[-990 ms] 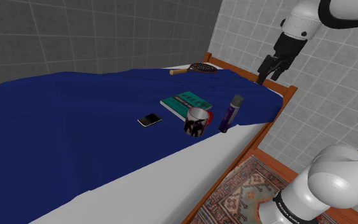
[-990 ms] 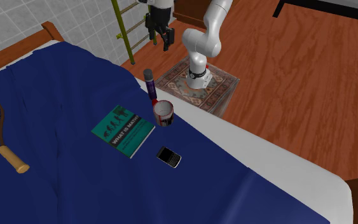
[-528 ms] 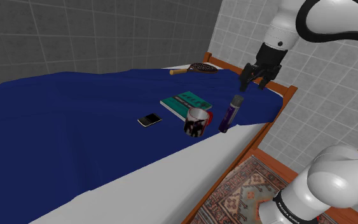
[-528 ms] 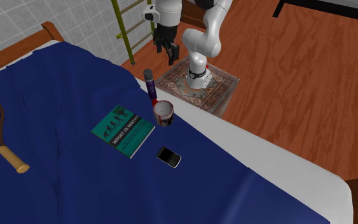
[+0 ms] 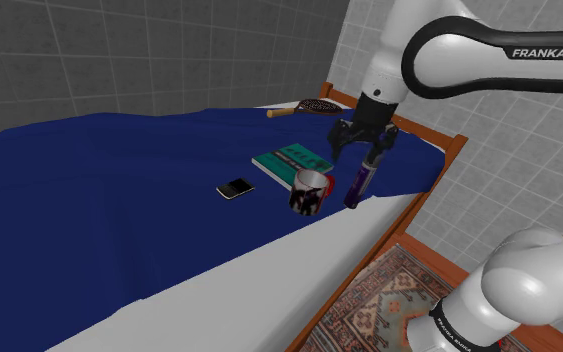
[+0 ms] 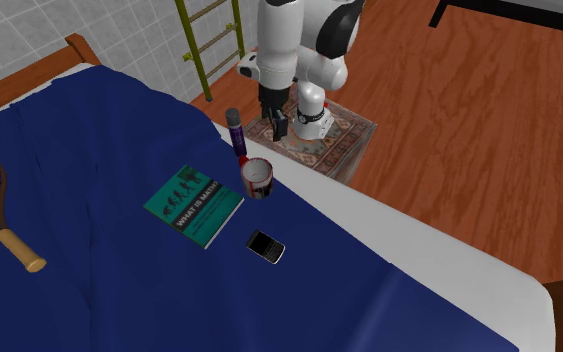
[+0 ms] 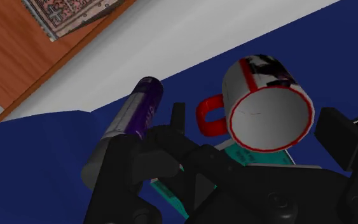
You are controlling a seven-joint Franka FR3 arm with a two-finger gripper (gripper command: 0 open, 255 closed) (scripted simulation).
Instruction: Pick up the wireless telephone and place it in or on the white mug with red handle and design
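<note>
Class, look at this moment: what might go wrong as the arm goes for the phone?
1. The open black gripper hangs close to the standing purple cylinder with grey cap; a low sweep may topple it off the bed.
2. The white mug with red handle sits between gripper and flat black phone, so it could be bumped.

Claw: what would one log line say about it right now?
claw: open, empty, near mug | phone: on blue blanket, untouched | mug: upright, empty
</note>
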